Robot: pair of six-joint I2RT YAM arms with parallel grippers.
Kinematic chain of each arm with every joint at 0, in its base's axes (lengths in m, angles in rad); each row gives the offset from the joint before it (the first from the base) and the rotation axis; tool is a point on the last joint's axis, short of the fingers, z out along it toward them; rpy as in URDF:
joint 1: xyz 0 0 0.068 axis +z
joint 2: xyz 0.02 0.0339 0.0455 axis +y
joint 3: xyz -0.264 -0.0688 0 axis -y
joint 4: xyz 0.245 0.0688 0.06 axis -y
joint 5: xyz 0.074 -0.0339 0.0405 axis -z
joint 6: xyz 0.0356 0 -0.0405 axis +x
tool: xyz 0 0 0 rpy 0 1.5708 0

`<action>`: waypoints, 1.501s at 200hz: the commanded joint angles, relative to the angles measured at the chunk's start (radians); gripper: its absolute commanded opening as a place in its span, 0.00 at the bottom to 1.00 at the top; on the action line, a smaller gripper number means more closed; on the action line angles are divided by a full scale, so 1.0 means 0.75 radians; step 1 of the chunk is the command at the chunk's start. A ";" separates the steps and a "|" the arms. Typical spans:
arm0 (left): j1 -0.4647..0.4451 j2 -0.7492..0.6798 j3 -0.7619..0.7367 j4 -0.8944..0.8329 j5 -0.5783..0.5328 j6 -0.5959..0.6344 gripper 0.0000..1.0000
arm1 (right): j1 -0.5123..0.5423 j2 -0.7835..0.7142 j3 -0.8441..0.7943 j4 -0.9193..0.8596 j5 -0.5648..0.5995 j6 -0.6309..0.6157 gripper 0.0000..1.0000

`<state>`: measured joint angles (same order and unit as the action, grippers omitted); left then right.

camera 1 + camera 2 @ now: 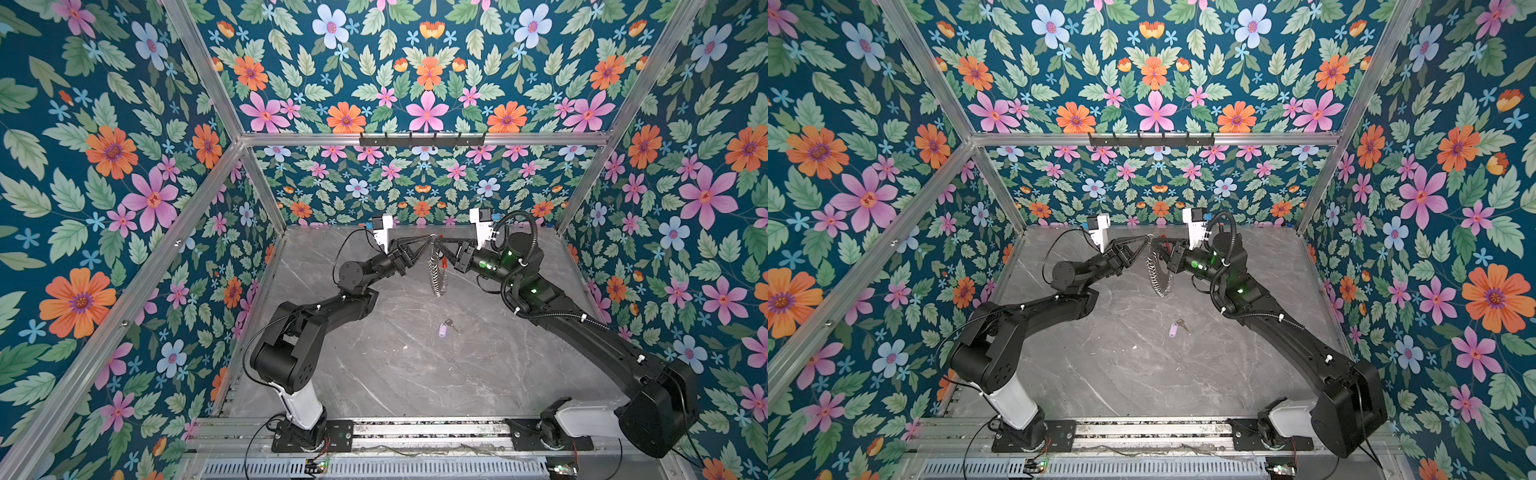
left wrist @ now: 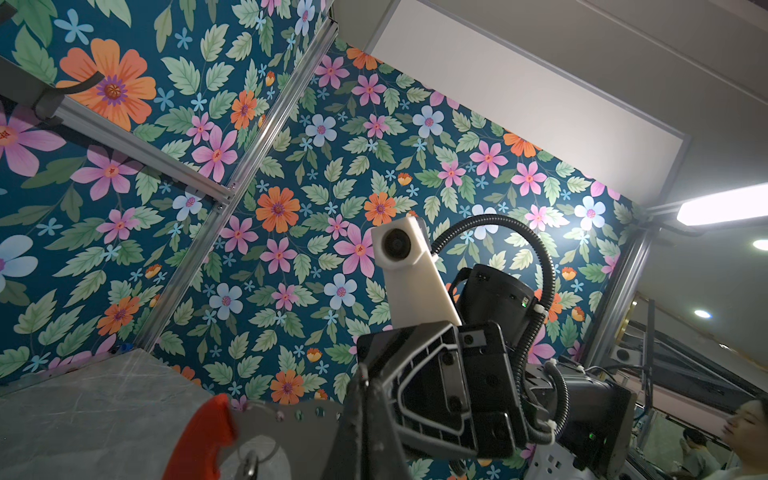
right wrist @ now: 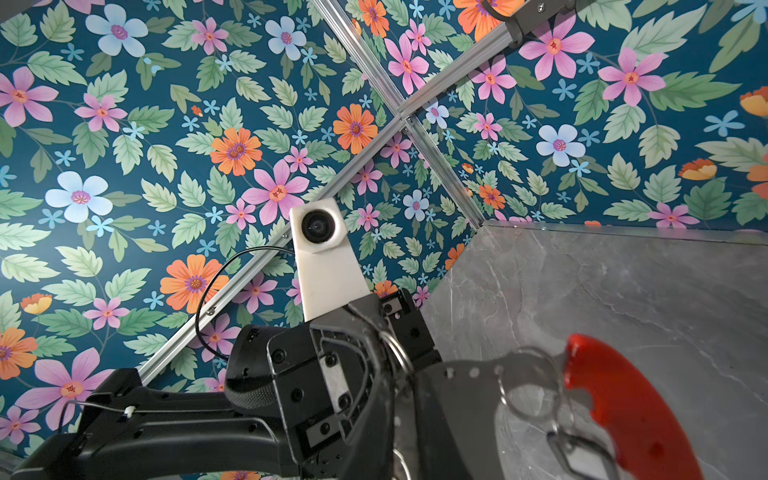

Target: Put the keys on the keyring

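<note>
Up at the far end, well above the table [image 1: 415,374], both arms meet nose to nose. See the left gripper [image 1: 428,239]: jaws pressed together on the top of the keyring [image 1: 435,274]. The loop dangles straight down from there, silver rings bunched in a column, clear of the surface. Now the right gripper [image 1: 441,242] sits against that same top spot from the other side, and whether its jaws are gripping, I can't tell. Looming large in the right wrist view is the red section [image 3: 623,395], with a blurred black-framed tag [image 3: 582,459] just beside it. Down on the table, nearer the front, the lilac key [image 1: 444,329] lies alone, well apart from both grippers.
</note>
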<state>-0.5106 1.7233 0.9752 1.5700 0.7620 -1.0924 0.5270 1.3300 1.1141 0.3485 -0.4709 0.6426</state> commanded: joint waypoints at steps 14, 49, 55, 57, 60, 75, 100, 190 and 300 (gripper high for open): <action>-0.006 -0.001 0.009 0.067 0.019 -0.021 0.00 | 0.002 -0.001 0.012 0.079 -0.024 -0.002 0.12; -0.008 0.011 0.025 0.069 0.027 -0.048 0.00 | 0.002 0.005 0.021 0.089 -0.029 -0.004 0.12; -0.008 0.011 0.027 0.069 0.027 -0.053 0.00 | 0.002 0.006 0.023 0.090 -0.029 -0.004 0.12; -0.008 0.011 0.027 0.069 0.029 -0.054 0.00 | 0.002 0.007 0.024 0.090 -0.029 -0.004 0.12; -0.008 0.011 0.027 0.069 0.028 -0.055 0.00 | 0.003 0.006 0.023 0.091 -0.029 -0.004 0.12; -0.008 0.010 0.029 0.069 0.029 -0.056 0.00 | 0.003 0.011 0.026 0.095 -0.029 -0.004 0.16; -0.008 0.015 0.035 0.072 0.029 -0.067 0.00 | 0.001 0.014 0.029 0.095 -0.026 -0.008 0.17; -0.008 0.040 0.053 0.071 0.051 -0.093 0.00 | 0.003 0.013 0.051 0.076 -0.018 -0.046 0.00; 0.030 0.034 0.003 0.055 0.151 0.036 0.28 | 0.002 -0.065 0.137 -0.390 0.074 -0.398 0.00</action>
<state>-0.5079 1.7668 0.9924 1.6001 0.8227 -1.1320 0.5274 1.2934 1.1889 0.1616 -0.4480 0.4591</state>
